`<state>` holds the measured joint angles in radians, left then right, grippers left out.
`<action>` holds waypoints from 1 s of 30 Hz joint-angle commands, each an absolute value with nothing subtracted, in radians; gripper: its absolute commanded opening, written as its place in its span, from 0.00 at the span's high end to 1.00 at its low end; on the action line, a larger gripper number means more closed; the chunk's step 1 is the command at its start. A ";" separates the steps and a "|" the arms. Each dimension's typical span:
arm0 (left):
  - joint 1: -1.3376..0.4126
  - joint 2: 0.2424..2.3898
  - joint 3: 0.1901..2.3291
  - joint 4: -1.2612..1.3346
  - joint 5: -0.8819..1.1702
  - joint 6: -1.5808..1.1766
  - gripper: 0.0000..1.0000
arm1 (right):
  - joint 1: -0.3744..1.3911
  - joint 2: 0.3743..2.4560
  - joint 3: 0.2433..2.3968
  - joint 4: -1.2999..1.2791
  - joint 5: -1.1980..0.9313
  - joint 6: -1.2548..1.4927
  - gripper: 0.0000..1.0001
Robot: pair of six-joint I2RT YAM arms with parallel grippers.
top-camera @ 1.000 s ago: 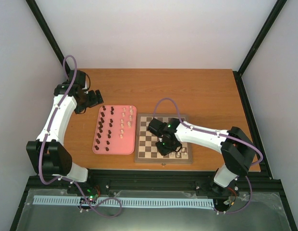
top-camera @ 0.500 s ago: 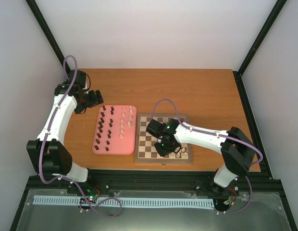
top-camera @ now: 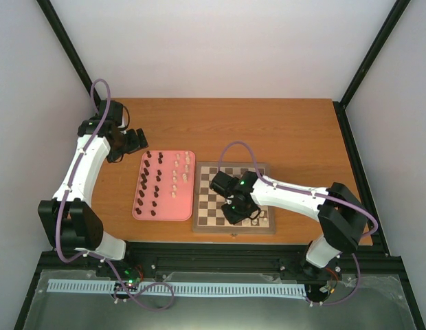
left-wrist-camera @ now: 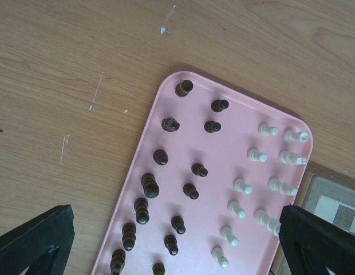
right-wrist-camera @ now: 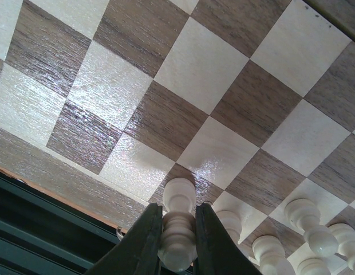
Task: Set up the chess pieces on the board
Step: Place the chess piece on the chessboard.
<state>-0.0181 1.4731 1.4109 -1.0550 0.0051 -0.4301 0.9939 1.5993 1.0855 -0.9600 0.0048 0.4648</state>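
Cream-white chess piece [right-wrist-camera: 178,197], clamped upright in the right gripper's [right-wrist-camera: 178,213] jaws, hangs low over the board's [right-wrist-camera: 183,63] near row to join other cream pieces [right-wrist-camera: 306,223]; left gripper [top-camera: 134,141], jaws apart, idles by the pink tray [left-wrist-camera: 166,97].

The left arm [top-camera: 82,172] and right arm [top-camera: 295,196] are built of white tubular links joined by chunky black joint housings. A purple cable [top-camera: 96,93] loops along each. A small green light [top-camera: 240,183] glows on the right arm's wrist housing. The right gripper [right-wrist-camera: 177,220] has dark, smooth, tapering jaws.
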 commanded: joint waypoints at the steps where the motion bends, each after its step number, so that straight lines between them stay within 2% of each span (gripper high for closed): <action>1: -0.021 1.483 1.443 -1.055 0.005 -0.427 0.00 | 1.003 1.582 1.068 -0.974 0.013 0.482 0.87; 30: -0.021 1.468 1.424 -1.051 0.005 -0.427 0.00 | 1.006 1.586 1.070 -0.963 0.019 0.491 0.87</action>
